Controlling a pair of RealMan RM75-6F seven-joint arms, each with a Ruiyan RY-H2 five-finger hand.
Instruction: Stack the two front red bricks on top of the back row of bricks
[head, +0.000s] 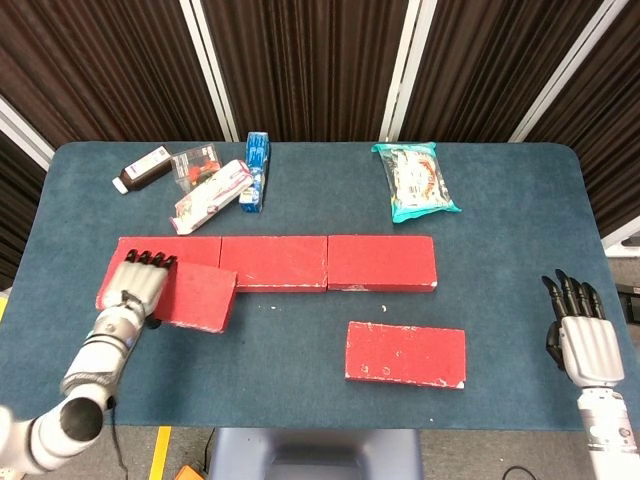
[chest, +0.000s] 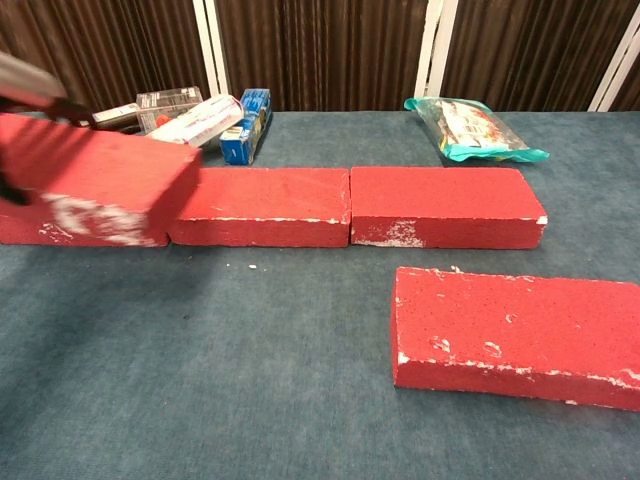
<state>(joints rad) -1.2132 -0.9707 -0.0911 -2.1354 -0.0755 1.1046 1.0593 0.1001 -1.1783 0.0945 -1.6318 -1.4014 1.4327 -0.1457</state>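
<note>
My left hand grips the left front red brick and holds it in the air over the left end of the back row. In the chest view this lifted brick is blurred and hides most of the row's left brick; part of my left hand shows above it. The back row's other two bricks lie end to end. The right front red brick lies flat on the table, also seen as the near brick. My right hand hovers open at the right table edge, fingers spread.
Along the back of the blue table lie a brown bottle, a small packet, a white tube box, a blue box and a teal snack bag.
</note>
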